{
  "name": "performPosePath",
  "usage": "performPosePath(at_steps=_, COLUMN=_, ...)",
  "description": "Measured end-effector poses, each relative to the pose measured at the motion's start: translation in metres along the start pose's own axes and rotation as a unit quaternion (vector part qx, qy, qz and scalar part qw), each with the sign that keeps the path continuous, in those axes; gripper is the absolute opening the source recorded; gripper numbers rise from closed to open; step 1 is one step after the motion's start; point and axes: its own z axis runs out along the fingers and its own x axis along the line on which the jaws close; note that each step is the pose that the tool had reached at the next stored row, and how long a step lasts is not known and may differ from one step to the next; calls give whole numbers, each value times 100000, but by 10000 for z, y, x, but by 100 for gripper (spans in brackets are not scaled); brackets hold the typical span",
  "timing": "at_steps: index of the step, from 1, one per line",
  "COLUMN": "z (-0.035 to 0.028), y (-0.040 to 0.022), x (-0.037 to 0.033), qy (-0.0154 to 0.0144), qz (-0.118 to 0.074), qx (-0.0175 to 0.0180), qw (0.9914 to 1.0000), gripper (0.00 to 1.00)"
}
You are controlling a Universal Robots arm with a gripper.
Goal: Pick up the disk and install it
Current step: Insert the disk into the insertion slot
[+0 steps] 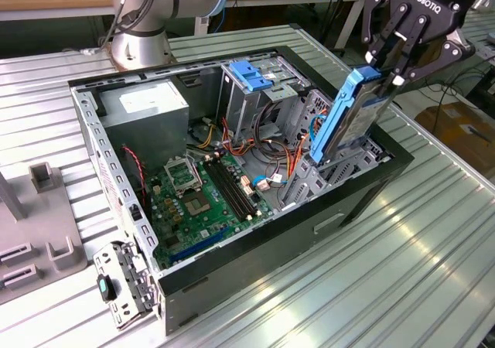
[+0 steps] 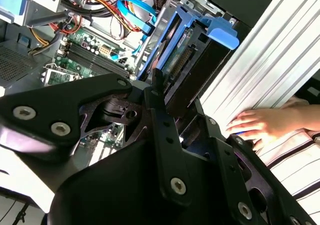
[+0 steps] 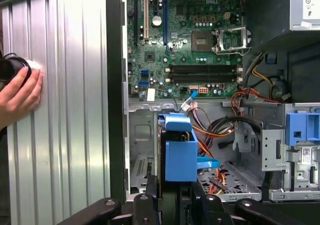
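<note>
The gripper (image 1: pixel 389 76) has its jaws clamped on the disk's (image 1: pixel 356 120) top end. Its long axis runs steeply down from the jaws, with the lower end in the drive bay (image 1: pixel 329 172) at the computer case (image 1: pixel 255 264) corner. Probably not seated, hard to tell.

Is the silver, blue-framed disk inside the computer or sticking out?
Sticking out: the disk leans, top above the black case, gripper clamping it.

Open PC case (image 1: pixel 309 232) w/ mobo (image 1: pixel 193 201), PSU (image 1: pixel 147 108) on ribbed table (image 1: pixel 387 286).
</note>
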Motion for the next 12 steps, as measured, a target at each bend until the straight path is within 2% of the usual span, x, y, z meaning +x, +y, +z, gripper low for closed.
performPosePath(at_steps=6, z=45, y=14, x=-36, qy=165, qz=-152, qx=3, qw=100000, gripper=35)
performPosePath(at_steps=9, z=45, y=14, x=-40, qy=173, qz=-171, qx=3, qw=100000, gripper=35)
performPosePath(at_steps=12, z=75, y=15, x=-40, qy=219, qz=-172, qx=4, qw=100000, gripper=35)
